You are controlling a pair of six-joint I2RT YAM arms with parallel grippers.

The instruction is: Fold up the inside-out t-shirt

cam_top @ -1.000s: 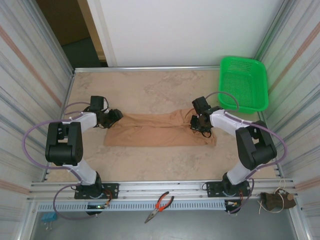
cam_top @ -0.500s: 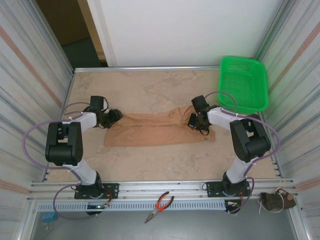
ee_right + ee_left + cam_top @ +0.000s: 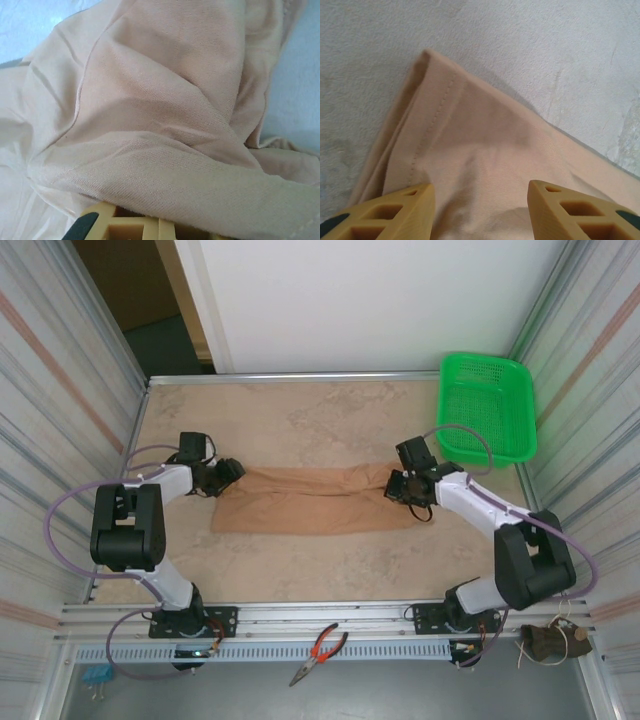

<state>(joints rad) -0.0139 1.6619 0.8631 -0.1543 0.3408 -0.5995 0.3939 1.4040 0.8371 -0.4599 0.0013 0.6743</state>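
I see the t-shirt (image 3: 310, 502) already a long band; my right hand (image 3: 398, 488) pinches its end, my left hand (image 3: 232, 472) stands half-wide; I judge the crosswise folds are left.

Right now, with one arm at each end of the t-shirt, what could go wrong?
1. The left gripper has its jaws apart over the left corner of the t-shirt, so that end is loose; a pull from the right could drag it across the table.
2. The right gripper is shut on bunched, creased fabric, likely several layers, so the fold may come out crooked.
3. The green basket sits close behind the right arm; an outward swing might knock it.
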